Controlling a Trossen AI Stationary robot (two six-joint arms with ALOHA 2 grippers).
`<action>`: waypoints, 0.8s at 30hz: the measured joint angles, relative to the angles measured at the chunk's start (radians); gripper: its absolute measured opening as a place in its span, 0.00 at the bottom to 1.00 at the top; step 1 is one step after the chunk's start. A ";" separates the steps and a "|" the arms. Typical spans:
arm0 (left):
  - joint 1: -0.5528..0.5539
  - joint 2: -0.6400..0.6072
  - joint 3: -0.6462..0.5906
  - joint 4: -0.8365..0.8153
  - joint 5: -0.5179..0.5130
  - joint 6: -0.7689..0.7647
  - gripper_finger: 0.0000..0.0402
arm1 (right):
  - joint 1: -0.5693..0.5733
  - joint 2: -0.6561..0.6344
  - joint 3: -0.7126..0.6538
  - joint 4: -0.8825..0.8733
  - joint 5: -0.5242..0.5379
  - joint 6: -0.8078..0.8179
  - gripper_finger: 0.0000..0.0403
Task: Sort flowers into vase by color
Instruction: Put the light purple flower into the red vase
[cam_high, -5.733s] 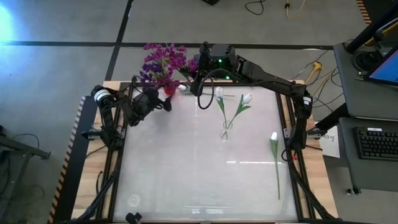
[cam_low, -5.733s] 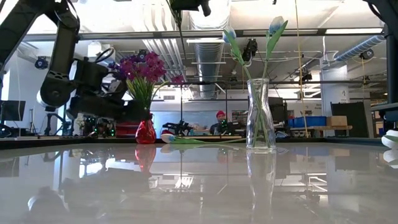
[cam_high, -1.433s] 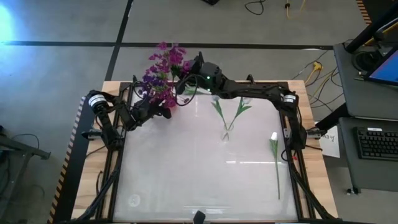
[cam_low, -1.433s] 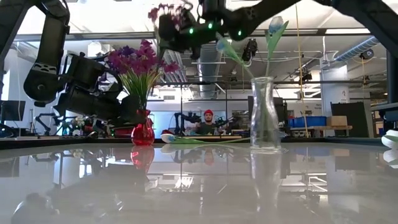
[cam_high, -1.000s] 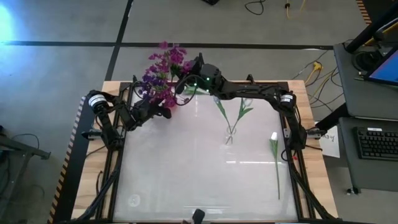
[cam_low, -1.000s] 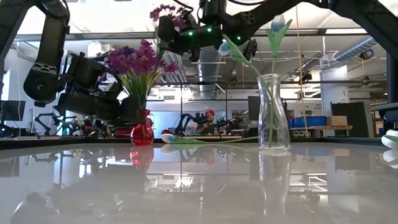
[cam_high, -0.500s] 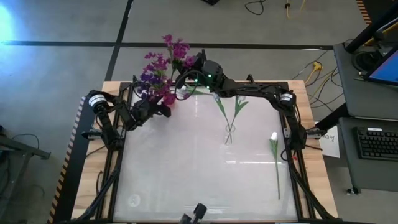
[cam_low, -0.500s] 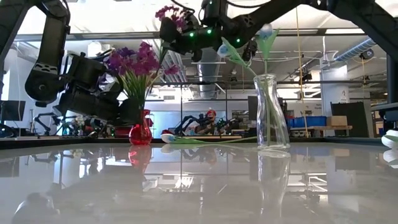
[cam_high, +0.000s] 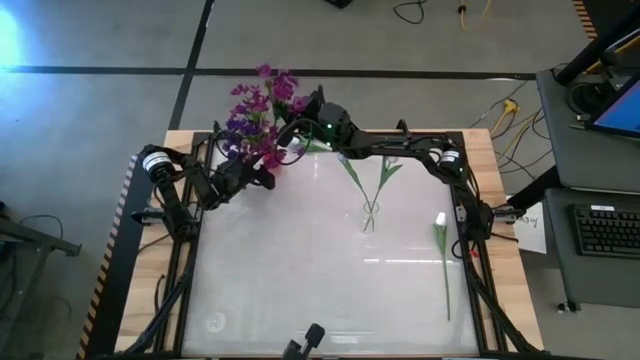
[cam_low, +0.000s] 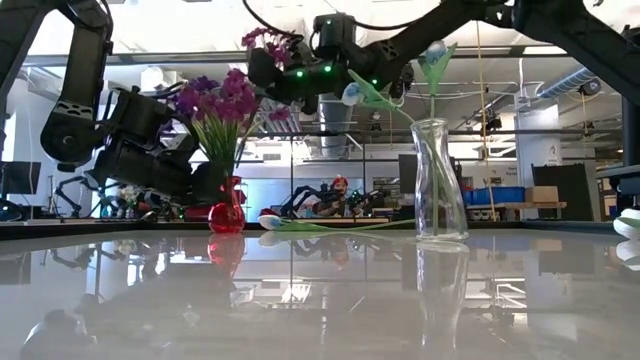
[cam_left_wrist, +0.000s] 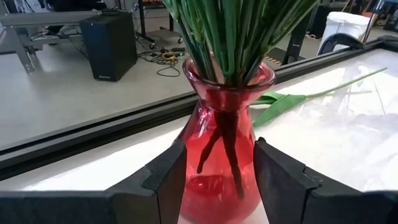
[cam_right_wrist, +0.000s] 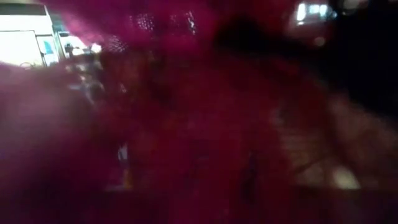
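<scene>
- High view: no brand, label or writing can be read anywhere. The table (cam_high: 320, 290) is white and glossy inside a dark frame; its near half is bare, with only one white flower (cam_high: 442, 262) lying flat near the right edge. The clear vase (cam_high: 368, 214) stands about mid-table with two white buds leaning out toward the far edge. The red vase (cam_high: 270, 158) sits near the far-left corner, packed with purple flowers (cam_high: 245, 125) that spill past the table's far edge. The left gripper (cam_high: 262, 176) is at the red vase. The right gripper (cam_high: 300, 108) reaches across the far edge, above the bunch, with a purple flower (cam_high: 278, 85) at its tip.
- Low view: the red vase (cam_low: 227, 211) and the clear vase (cam_low: 440, 182) stand well apart, with open table between and in front of them. The right gripper (cam_low: 262, 62) hangs above the bunch, a purple sprig (cam_low: 268, 40) at its fingers. A white flower lies flat behind the vases.
- Left wrist view: both dark fingers (cam_left_wrist: 166, 180) touch the round belly of the red vase (cam_left_wrist: 221, 162), one on each side, clamping it. Green stalks (cam_left_wrist: 230, 37) crowd its neck.
- Right wrist view: blurred purple blossom (cam_right_wrist: 186, 124) fills the picture; the fingers are hidden, but the jaws are closed, and the other views put a purple stem in them.
</scene>
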 joint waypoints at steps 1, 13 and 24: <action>0.000 0.000 0.000 0.000 0.000 0.000 0.40 | 0.000 0.000 0.000 0.003 0.000 0.001 0.06; 0.000 0.000 0.000 -0.001 0.000 0.000 0.40 | 0.005 0.051 -0.001 0.063 -0.006 0.030 0.06; 0.000 0.000 0.000 -0.001 0.000 0.000 0.40 | 0.007 0.052 -0.001 0.055 -0.010 0.008 0.06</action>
